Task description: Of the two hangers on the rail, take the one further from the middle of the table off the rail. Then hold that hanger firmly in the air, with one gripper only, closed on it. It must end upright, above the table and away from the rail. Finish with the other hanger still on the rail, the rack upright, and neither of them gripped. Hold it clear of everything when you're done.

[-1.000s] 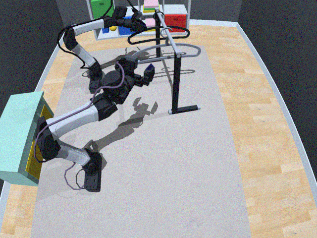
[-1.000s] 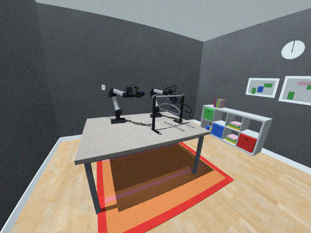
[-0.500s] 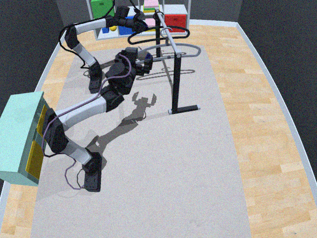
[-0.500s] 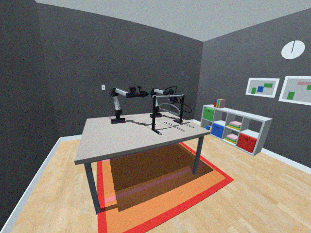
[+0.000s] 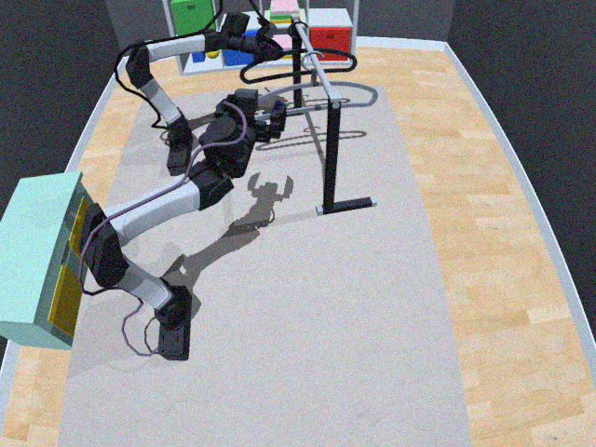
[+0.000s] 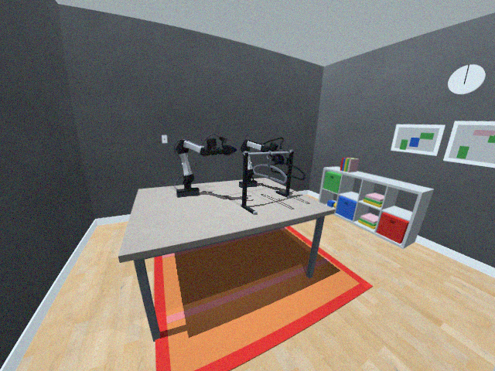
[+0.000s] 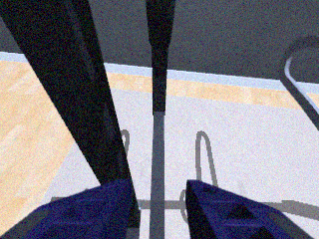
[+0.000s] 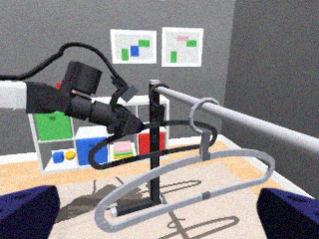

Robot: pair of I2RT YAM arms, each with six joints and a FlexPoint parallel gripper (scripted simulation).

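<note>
Evidently both hangers, black [image 5: 281, 76] [image 8: 181, 148] and grey [image 5: 373, 95] [image 6: 286, 175] [image 8: 239, 186], hang on the rail [image 5: 321, 73] [image 6: 260, 152] [image 8: 259, 122]. Left end effector [image 5: 278, 51] [image 6: 281, 159] [image 7: 159, 199] [image 8: 143, 126] narrowly parted, nothing clenched; right end effector [image 5: 277, 118] [image 6: 233, 149] [image 8: 159, 211] released.
</note>
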